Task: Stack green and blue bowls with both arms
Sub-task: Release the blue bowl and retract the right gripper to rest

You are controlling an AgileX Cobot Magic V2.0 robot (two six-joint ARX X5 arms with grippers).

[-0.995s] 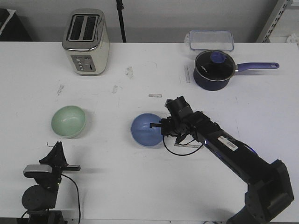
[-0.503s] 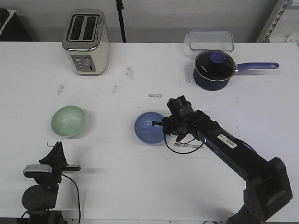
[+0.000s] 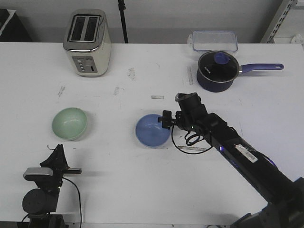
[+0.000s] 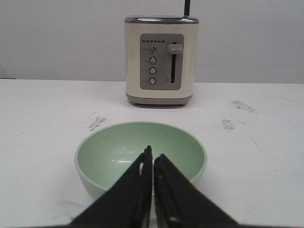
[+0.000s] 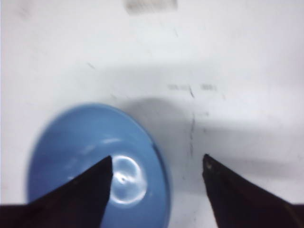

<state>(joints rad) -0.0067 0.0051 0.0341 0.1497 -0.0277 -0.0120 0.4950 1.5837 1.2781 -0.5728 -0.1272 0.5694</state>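
Observation:
The pale green bowl (image 3: 70,123) stands upright on the white table at the left. It also shows in the left wrist view (image 4: 114,147), just beyond my fingertips. My left gripper (image 3: 58,148) (image 4: 152,156) is shut and empty, low at the table's front left, pointing at the green bowl. The light blue bowl (image 3: 151,131) (image 5: 80,156) stands upright at the table's middle. My right gripper (image 3: 166,119) (image 5: 156,161) is open and empty above the blue bowl's right rim, one finger over the inside and one over the table beside it.
A cream toaster (image 3: 88,42) (image 4: 161,59) stands at the back left. A navy saucepan with glass lid and purple handle (image 3: 218,71) and a clear lidded box (image 3: 214,41) stand at the back right. A loose black cable loop (image 3: 187,142) hangs under the right arm.
My right arm has lifted and drawn its gripper from inside the blue bowl back to the bowl's right rim. The blue bowl shifted slightly to the right. My left arm has not moved.

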